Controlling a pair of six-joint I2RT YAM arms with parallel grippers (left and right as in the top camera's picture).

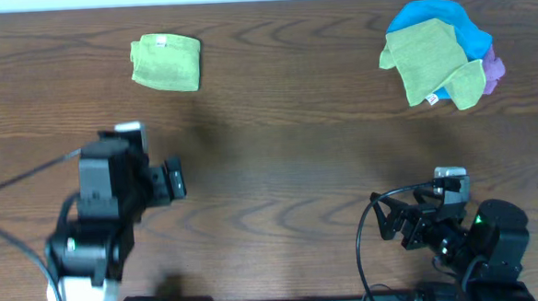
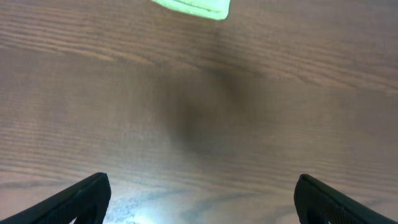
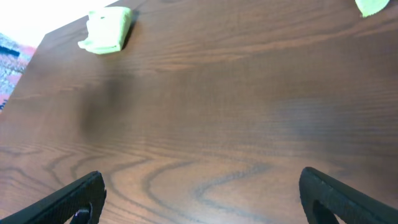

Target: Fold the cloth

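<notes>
Dark wood-grain table (image 1: 277, 132): the cloth (image 1: 165, 62) lies folded near the far left corner, well apart from both arms. Left gripper (image 2: 200, 191) and right gripper (image 3: 200, 190) hover with fingers spread wide, holding nothing. A pile of cloths (image 1: 426, 64) sits near the far right corner.

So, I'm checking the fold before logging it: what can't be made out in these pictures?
Left wrist: the cloth is cut off by the top edge.
Overhead: its white tag is too small to read.
Overhead: the blue cloth lies mostly hidden under the olive-green cloth.
Right wrist: a green scrap is cropped by the corner.
</notes>
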